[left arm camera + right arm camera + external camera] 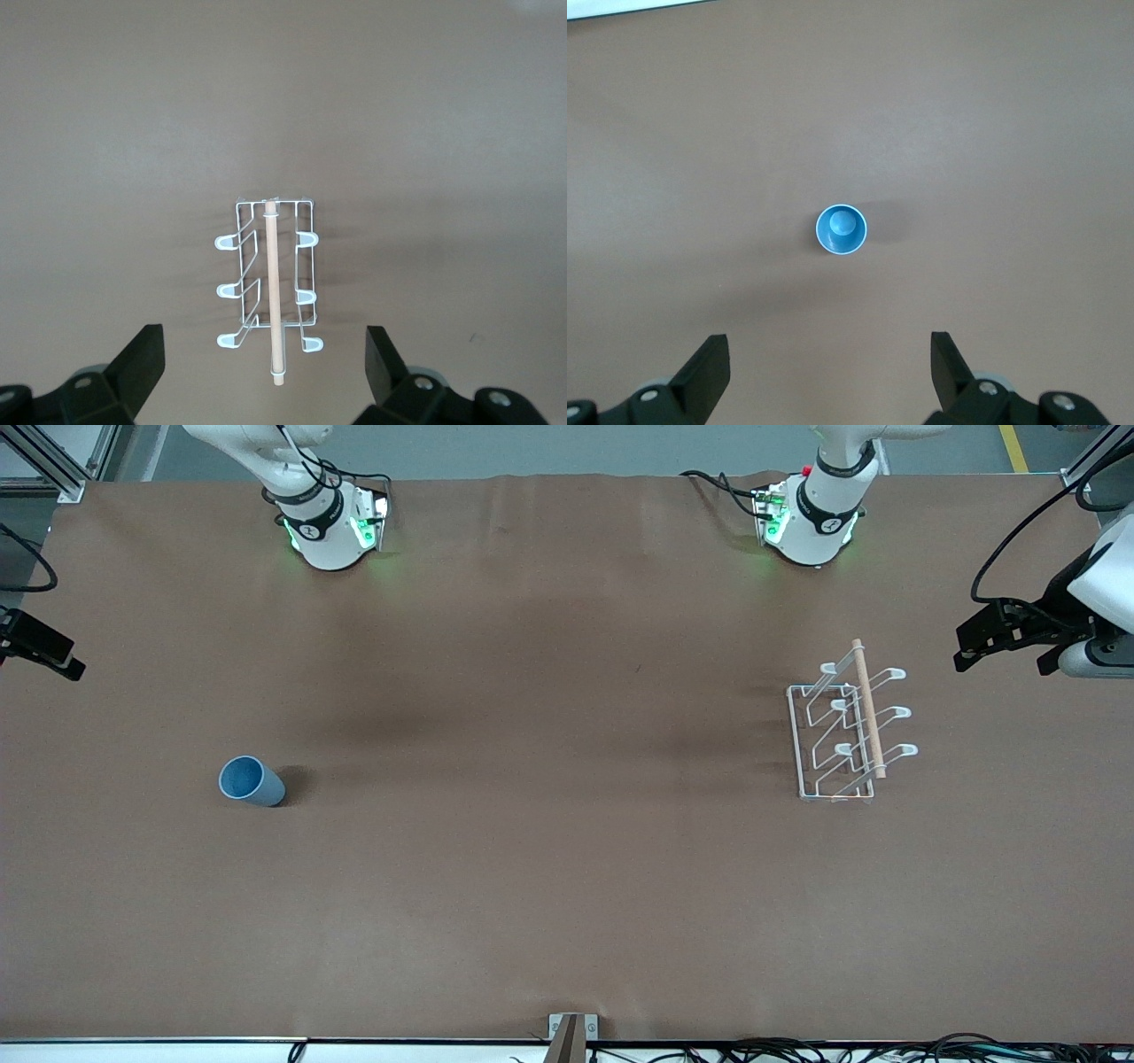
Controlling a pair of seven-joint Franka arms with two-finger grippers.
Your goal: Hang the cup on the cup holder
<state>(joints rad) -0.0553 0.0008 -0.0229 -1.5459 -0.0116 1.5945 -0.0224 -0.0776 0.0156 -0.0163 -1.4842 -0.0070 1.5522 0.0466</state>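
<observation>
front cup: small light blue tapered plastic cup point(252, 781) upright on brown table point(549, 850), toward right arm's end
front holder: white wire cup holder with wooden rod point(849, 722) toward left arm's end, well apart from cup
left wrist: left gripper point(266, 372) wide open, empty, over holder
right wrist: right gripper point(830, 372) wide open, empty, over cup

This looks like a robot lab. Two white robot arm bases point(332, 527) with green lights are fixed along one edge of a big table point(549, 850) under a plain brown cover. Black cables point(797, 1050) lie at the other edge. Metal frame bars point(49, 460) stand at a corner, above a grey floor point(567, 447).
</observation>
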